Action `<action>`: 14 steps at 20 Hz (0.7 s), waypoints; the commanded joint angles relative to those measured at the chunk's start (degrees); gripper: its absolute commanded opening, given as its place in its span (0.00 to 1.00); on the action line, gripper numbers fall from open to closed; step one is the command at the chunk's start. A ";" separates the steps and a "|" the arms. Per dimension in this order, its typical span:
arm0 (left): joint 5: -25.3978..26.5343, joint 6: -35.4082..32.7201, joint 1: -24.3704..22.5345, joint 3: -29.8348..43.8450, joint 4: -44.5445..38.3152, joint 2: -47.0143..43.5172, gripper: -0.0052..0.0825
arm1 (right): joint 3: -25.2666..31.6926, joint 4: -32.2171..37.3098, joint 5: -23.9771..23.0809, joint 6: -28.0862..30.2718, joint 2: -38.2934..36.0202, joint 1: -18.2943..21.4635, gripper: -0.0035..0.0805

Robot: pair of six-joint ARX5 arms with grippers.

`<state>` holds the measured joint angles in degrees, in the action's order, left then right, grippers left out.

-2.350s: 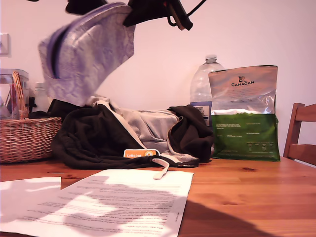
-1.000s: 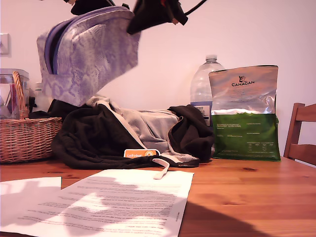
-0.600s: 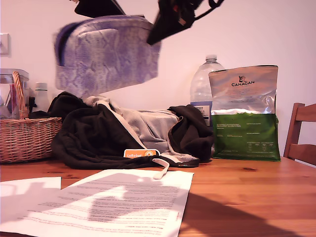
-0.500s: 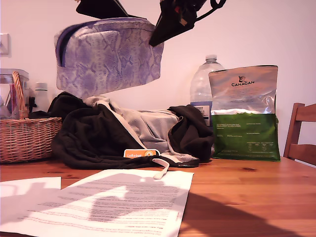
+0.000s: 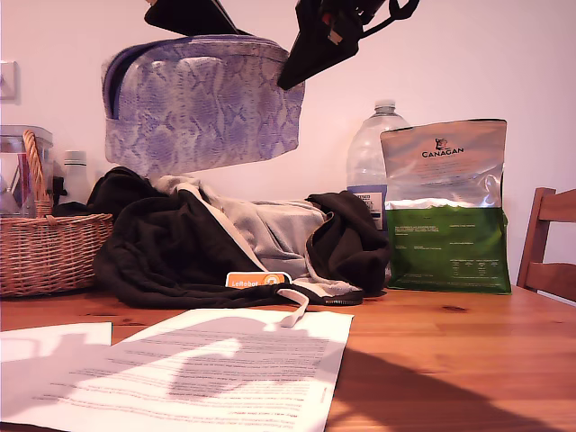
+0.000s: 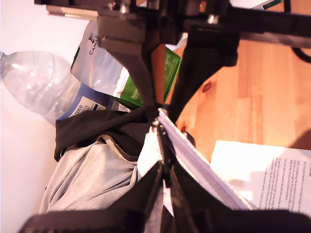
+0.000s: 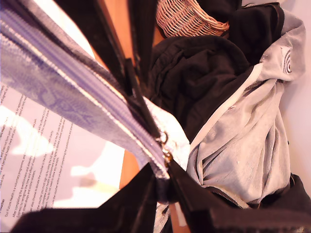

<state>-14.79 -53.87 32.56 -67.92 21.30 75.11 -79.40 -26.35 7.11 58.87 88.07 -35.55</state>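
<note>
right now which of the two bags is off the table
The purple snakeskin pouch: my first gripper and my second gripper hold it in the air; the green Canagan bag stands on the table.

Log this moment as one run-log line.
my first gripper: shut on snakeskin pouch | my second gripper: shut on same pouch | pouch: aloft over clothes pile | nearby: basket, bottle

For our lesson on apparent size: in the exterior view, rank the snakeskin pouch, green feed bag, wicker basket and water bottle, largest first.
1. snakeskin pouch and green feed bag: too alike to split.
2. wicker basket, cut by the frame edge.
3. water bottle, partly hidden.
</note>
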 commanded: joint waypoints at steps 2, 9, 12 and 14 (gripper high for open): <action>0.57 0.59 -0.13 0.28 0.15 -0.42 0.04 | -0.59 -0.02 -1.38 -0.61 -0.26 2.40 0.03; 0.31 1.40 -0.13 0.28 0.09 -0.98 0.04 | -0.59 -1.44 -1.81 -0.63 -0.24 4.68 0.03; 0.33 1.42 -0.13 0.28 0.17 -0.98 0.04 | -0.59 -2.12 -1.77 -1.31 -0.22 5.77 0.03; 0.31 1.42 -0.13 0.28 0.17 -0.98 0.04 | -0.59 -2.64 -1.77 -3.37 -0.22 6.54 0.03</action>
<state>-14.66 -52.82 32.80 -67.92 21.37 75.11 -79.42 -28.91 6.07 56.53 88.07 -29.98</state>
